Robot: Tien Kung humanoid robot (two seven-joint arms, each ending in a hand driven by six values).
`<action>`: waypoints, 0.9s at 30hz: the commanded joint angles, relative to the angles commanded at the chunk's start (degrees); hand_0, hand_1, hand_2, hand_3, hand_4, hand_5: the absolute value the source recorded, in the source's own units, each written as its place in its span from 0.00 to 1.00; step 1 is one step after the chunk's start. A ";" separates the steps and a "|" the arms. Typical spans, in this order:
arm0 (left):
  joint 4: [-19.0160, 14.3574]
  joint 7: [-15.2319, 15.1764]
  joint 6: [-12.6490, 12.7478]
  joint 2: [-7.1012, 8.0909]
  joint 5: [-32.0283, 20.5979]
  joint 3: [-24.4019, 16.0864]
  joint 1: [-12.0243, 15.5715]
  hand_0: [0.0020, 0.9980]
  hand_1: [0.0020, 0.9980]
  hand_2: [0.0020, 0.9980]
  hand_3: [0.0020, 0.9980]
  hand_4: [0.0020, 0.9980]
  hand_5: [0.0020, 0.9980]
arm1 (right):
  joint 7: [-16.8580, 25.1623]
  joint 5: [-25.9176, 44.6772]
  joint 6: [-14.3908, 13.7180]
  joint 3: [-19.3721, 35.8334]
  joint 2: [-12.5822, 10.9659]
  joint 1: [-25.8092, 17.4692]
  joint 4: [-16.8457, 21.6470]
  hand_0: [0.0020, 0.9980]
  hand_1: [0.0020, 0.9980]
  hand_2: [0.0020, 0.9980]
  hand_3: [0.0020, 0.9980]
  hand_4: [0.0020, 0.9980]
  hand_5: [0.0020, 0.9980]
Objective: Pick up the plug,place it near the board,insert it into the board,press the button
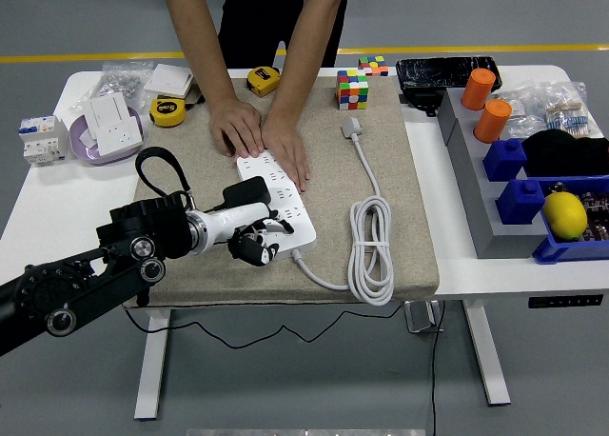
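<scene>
We see a power strip (277, 200) lying on a mat (400, 217) at the table's (38, 208) middle. A coiled cable (371, 250) lies to its right, puzzle cubes (352, 89) behind, and tape measures (168, 111) far left.

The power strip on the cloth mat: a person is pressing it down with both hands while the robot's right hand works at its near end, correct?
Not quite. In the head view it is the robot's left hand, reaching in from the left, at the near end of the power strip. The person's hands do press its far end on the mat.
</scene>
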 joint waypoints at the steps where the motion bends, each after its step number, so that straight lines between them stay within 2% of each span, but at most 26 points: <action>1: -0.21 -0.04 0.08 -0.01 0.21 -0.04 0.01 0.11 0.03 0.17 0.82 0.41 0.00 | -0.01 -0.05 -0.01 0.05 0.01 -0.02 0.00 0.97 0.68 0.61 0.59 1.00 0.70; 14: 1.01 -0.24 0.21 -0.07 0.54 0.32 0.21 0.11 0.03 0.17 0.82 0.41 0.00 | -0.02 -0.34 -0.02 0.32 0.08 -0.22 0.00 0.97 0.68 0.60 0.59 1.00 0.70; 27: 2.38 -0.20 -1.05 -0.10 -1.57 1.52 -0.16 0.11 0.03 0.17 0.81 0.41 0.00 | 0.08 -0.13 -0.09 0.27 0.04 0.10 0.00 0.97 0.68 0.60 0.58 1.00 0.70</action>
